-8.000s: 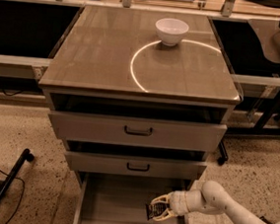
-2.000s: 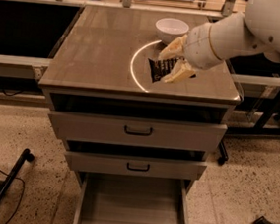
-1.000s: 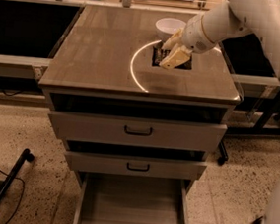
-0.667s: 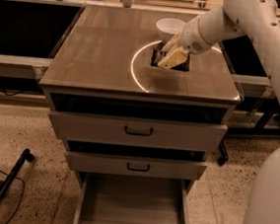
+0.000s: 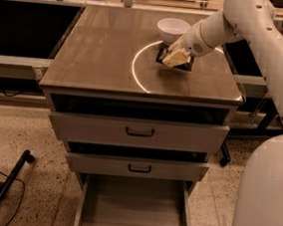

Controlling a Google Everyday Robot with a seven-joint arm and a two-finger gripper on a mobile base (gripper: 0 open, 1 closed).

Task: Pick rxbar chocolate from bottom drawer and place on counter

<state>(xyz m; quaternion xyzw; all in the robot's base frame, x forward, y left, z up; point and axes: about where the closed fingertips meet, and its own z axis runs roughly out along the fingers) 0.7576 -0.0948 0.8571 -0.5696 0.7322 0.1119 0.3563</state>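
Note:
The rxbar chocolate (image 5: 187,66) is a dark flat bar low on the counter (image 5: 97,51), just inside the white arc (image 5: 134,70) and in front of the white bowl (image 5: 172,29). My gripper (image 5: 175,60) reaches in from the right and sits on top of the bar, opening around it and covering its middle. The bottom drawer (image 5: 132,209) is pulled open below, and its flat floor shows nothing in it.
The two upper drawers (image 5: 139,131) with black handles stand slightly open. My white arm (image 5: 268,47) crosses the counter's right side and my body (image 5: 268,197) fills the lower right. A black stand and cable (image 5: 4,187) lie on the floor at left.
The gripper carried the bar up from the bottom drawer to the counter, lowered it beside the bowl, and has stayed almost still there in the last second.

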